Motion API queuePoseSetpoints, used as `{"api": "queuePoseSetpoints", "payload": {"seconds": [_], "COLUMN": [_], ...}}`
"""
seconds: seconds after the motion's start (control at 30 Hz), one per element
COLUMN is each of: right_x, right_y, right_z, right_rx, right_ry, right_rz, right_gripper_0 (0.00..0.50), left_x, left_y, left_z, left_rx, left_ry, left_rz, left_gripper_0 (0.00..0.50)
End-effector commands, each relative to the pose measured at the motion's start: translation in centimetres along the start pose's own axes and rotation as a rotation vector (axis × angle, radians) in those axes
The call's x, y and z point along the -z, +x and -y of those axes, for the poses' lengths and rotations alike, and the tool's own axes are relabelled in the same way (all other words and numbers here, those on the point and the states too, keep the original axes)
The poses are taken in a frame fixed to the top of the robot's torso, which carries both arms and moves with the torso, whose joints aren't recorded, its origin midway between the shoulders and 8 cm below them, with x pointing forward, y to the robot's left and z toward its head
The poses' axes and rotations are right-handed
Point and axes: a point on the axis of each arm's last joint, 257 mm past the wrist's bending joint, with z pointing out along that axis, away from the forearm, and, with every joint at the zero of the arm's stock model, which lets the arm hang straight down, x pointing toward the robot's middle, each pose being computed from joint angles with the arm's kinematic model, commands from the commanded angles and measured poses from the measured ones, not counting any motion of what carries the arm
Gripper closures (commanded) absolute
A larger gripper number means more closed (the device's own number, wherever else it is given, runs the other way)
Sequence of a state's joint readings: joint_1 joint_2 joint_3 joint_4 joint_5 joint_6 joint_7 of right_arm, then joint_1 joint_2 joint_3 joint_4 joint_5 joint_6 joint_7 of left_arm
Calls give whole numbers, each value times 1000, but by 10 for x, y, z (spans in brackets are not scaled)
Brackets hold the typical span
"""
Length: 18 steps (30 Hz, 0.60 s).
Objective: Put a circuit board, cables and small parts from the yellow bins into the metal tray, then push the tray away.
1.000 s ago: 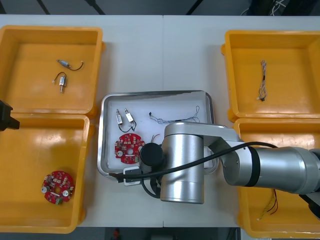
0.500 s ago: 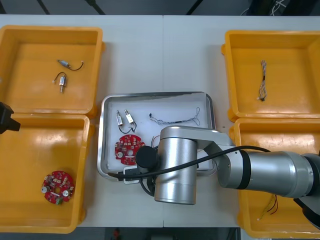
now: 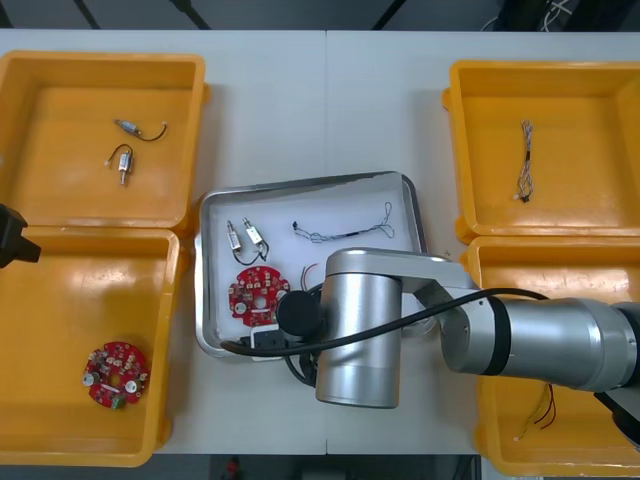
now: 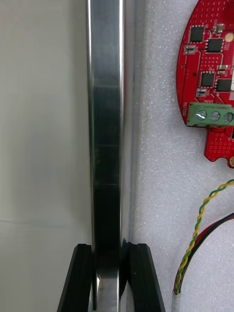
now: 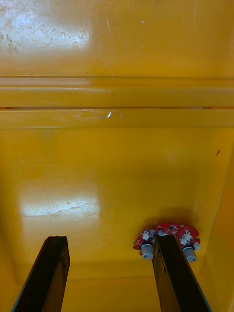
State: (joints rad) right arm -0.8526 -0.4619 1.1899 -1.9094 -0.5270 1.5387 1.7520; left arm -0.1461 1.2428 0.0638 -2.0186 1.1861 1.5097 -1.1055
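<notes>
The metal tray (image 3: 300,187), white inside, lies mid-table a little askew. It holds a round red circuit board (image 3: 256,295), two small metal parts (image 3: 245,237) and a blue and white cable (image 3: 345,232). My right arm (image 3: 360,330) reaches across its near edge. In the right wrist view my right gripper (image 4: 106,251) is shut on the tray's shiny rim (image 4: 106,122), with the circuit board (image 4: 209,73) and a twisted cable (image 4: 197,234) just inside. My left gripper (image 5: 109,243) hangs open over the near left bin (image 3: 60,440), above another circuit board (image 5: 168,236).
The far left bin (image 3: 100,62) holds two small metal parts (image 3: 123,160). A twisted cable (image 3: 524,160) lies in the far right bin (image 3: 545,72). A red and yellow cable (image 3: 545,410) lies in the near right bin. Bare table stretches beyond the tray.
My right gripper has closed on the tray's near rim. The tray has slid a little away from me and turned slightly. The left arm has not moved.
</notes>
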Motion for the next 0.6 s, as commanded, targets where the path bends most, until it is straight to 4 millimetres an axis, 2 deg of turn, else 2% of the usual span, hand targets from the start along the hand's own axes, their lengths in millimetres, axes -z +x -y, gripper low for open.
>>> {"api": "queuePoseSetpoints", "payload": {"seconds": [0.03, 0.2, 0.6], "right_x": [17, 26, 33], "right_y": [1, 2, -1], "right_z": [23, 45, 94], "right_rx": [3, -63, -75], "right_ry": [53, 89, 139], "right_rz": [7, 0, -17], "right_gripper_0": [500, 500, 500], "left_x": [13, 13, 13], "left_y": [-6, -6, -6], "left_z": [-14, -14, -14], "left_rx": [-31, -31, -31], "left_ry": [-43, -43, -43], "left_rz": [24, 24, 24], "left_gripper_0": [0, 0, 0]}}
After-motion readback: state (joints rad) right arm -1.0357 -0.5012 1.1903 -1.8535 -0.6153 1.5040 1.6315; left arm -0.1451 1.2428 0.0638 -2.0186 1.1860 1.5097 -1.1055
